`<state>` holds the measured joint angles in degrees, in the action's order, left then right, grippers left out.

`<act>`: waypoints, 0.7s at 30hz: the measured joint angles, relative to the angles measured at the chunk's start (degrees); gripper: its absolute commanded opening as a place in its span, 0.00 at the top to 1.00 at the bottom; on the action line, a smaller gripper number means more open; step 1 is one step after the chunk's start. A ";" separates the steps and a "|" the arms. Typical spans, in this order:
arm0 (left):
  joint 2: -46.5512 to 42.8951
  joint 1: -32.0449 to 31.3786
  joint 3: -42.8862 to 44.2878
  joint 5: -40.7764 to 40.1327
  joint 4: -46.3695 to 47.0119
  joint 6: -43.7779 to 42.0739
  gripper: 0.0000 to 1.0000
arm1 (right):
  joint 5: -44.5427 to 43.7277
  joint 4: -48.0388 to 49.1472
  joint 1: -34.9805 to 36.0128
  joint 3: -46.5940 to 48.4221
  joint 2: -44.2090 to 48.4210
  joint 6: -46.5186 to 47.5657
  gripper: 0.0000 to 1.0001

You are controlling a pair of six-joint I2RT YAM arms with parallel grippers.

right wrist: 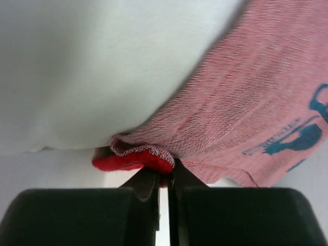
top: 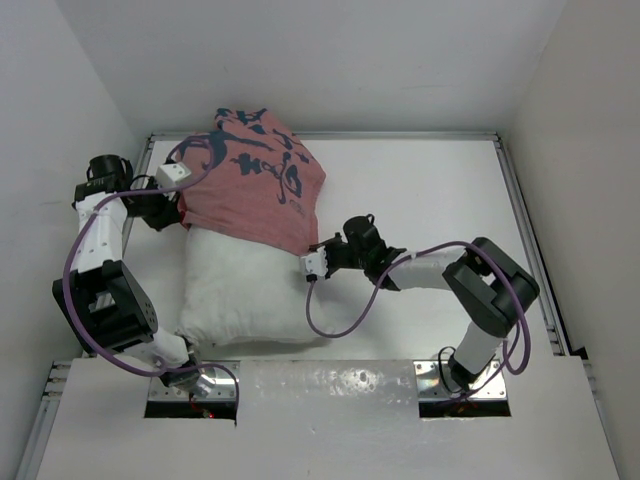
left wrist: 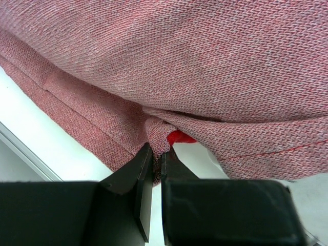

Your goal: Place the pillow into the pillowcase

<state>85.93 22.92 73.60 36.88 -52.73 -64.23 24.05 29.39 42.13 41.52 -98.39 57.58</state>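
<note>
Looking down from above, I see the pillow [top: 245, 290] lying on the white table [top: 420, 190]. The pillowcase [top: 255, 185] sits over the far half of the pillow like a hat. The near half of the pillow sticks out, bare and white. The side of the pillowcase I can see is pale pink with dark blue-green writing on it.

My left gripper [top: 183, 208] is at the left side of the pillow, right at the pillowcase's edge. In the left wrist view its black fingers [left wrist: 130, 174] are almost together, and a little fold of the pink cloth is pinched between them. A tiny bit of bright red peeks out beside the fold.

My right gripper [top: 312, 262] is at the right side of the pillow, where the pillowcase ends. In the right wrist view its fingers [right wrist: 143, 184] are nearly together too, biting the rolled hem. The hem shows bright red there, and the white pillow bulges just above it.
</note>
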 measured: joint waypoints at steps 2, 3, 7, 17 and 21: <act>0.00 0.00 0.09 -0.02 -0.44 -0.04 1.00 | -0.87 2.49 0.02 -0.33 0.11 -3.30 1.00; 0.00 0.00 0.24 0.02 -0.90 -0.09 1.00 | -1.44 3.23 0.02 -0.33 0.17 -4.48 1.00; 0.04 0.04 2.82 1.20 -5.14 -1.33 1.00 | -3.69 3.50 -0.20 0.02 2.05 -11.98 1.00; 3.82 1.11 36.89 20.00 -10.91 16.37 1.00 | -1.66 -11.23 -11.10 34.16 10.47 -59.47 1.00; 2.56 3.32 39.36 28.74 21.42 51.47 1.00 | -1.27 -11.10 -21.92 48.78 10.05 -78.03 1.00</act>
<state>88.49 26.24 112.97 65.63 -31.31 -12.75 22.79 18.28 20.21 90.30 -88.33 -20.45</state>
